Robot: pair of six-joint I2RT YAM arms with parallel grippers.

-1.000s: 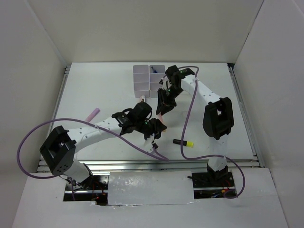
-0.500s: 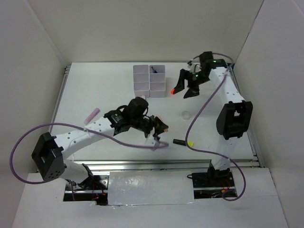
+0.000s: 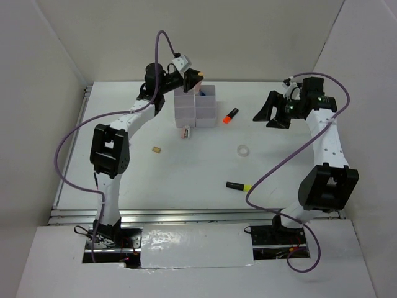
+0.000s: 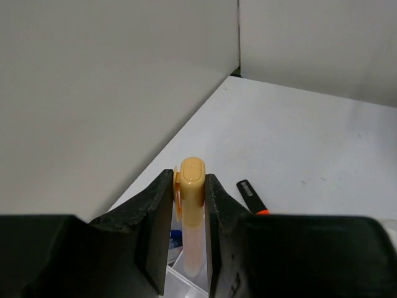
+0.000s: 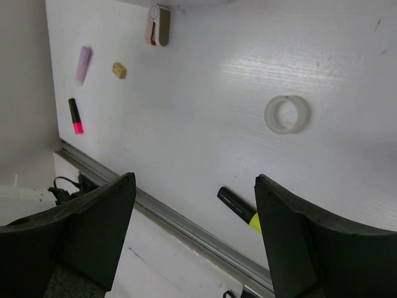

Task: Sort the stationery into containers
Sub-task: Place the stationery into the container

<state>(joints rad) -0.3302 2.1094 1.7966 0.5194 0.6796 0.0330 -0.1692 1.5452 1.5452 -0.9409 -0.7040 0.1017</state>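
The containers are white joined bins at the back of the table. Above their back edge my left gripper is shut on a peach marker with an orange cap, pointing down over a bin that holds a blue pen. An orange-and-black highlighter lies on the table just right of the bins. My right gripper hangs open and empty to the right of it. A clear tape ring and a yellow-and-black highlighter lie nearer the front.
A tan eraser cube lies left of centre. A small pink-and-tan item rests in front of the bins. The right wrist view also shows a pale pink marker and a black-and-pink one. A metal rail edges the table front.
My left arm swung from the table's front middle up to the bins, still holding the marker. My right gripper opened and drew away to the right, leaving the orange highlighter beside the bins.
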